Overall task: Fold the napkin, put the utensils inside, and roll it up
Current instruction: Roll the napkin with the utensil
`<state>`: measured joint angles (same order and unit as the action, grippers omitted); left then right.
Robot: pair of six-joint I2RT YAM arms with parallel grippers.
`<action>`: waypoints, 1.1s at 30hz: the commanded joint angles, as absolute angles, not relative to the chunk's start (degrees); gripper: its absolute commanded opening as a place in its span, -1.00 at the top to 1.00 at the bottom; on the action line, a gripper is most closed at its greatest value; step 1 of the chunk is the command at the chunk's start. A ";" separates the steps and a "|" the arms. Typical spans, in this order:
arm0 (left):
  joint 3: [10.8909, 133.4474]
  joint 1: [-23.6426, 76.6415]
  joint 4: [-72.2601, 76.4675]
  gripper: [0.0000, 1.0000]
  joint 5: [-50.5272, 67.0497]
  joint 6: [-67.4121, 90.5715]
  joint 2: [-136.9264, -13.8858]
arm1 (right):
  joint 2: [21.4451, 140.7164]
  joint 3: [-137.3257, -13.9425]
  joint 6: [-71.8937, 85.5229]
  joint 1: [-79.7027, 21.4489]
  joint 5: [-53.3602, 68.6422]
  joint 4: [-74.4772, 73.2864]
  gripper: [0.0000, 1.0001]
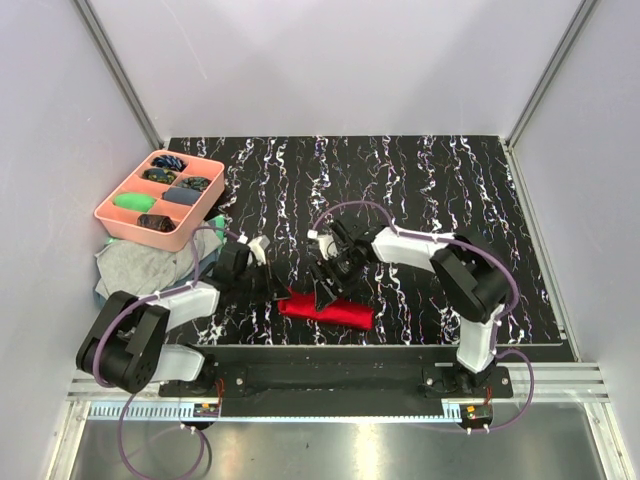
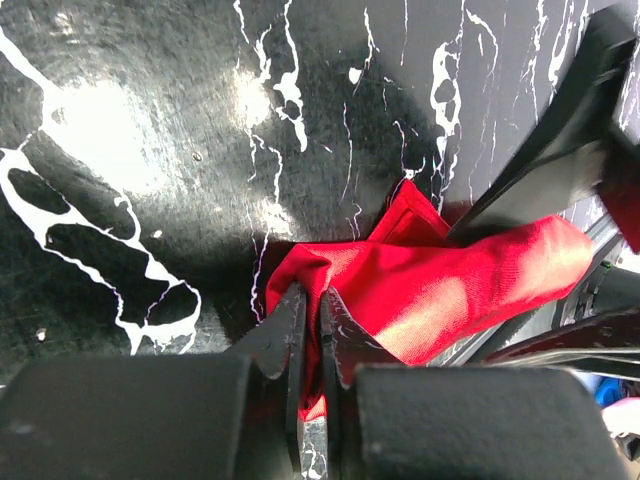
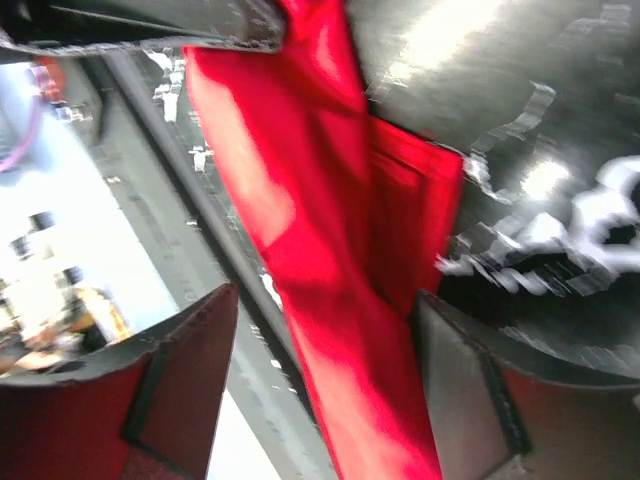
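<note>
The red napkin (image 1: 330,309) lies as a rolled bundle near the table's front edge. My left gripper (image 1: 277,291) is shut on the napkin's left end (image 2: 400,290), with red cloth pinched between the jaws. My right gripper (image 1: 322,288) is open above the bundle's middle, and the red cloth (image 3: 330,300) runs between its spread fingers (image 3: 190,350). The fork and the gold utensil are hidden.
A pink tray (image 1: 118,217) with several small items stands at the back left. A pile of grey, green and blue cloths (image 1: 140,268) lies in front of it, left of my left arm. The table's metal front rail (image 1: 330,352) runs just in front of the bundle.
</note>
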<state>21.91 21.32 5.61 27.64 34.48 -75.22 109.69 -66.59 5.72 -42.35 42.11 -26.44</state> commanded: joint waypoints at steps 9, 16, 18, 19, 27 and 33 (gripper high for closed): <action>26.01 21.45 4.05 1.00 27.16 32.87 -79.54 | 89.56 -56.87 -3.95 -53.51 5.29 -14.96 -0.92; 30.75 21.36 0.18 1.00 26.81 31.82 -83.31 | 91.76 -52.66 -8.77 -60.81 -4.65 -6.61 -0.93; 31.72 21.36 0.18 1.00 27.07 31.73 -84.11 | 92.46 -52.29 -9.66 -61.52 -4.75 -5.54 -0.93; 31.99 21.36 0.18 1.00 27.33 31.73 -84.81 | 93.59 -52.47 -9.84 -62.05 -4.92 -5.45 -0.94; 34.80 21.36 -2.02 0.97 28.83 31.20 -87.27 | 99.92 -56.59 -10.11 -63.90 -4.92 -8.52 -0.91; 35.77 21.27 -2.28 0.64 28.30 31.38 -85.88 | 105.03 -59.41 -5.03 -63.37 -2.73 -15.38 -0.53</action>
<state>33.47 21.32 -1.34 28.75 32.75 -86.48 102.19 -58.43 -8.27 -63.46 -2.92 -9.82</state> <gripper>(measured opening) 0.128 0.852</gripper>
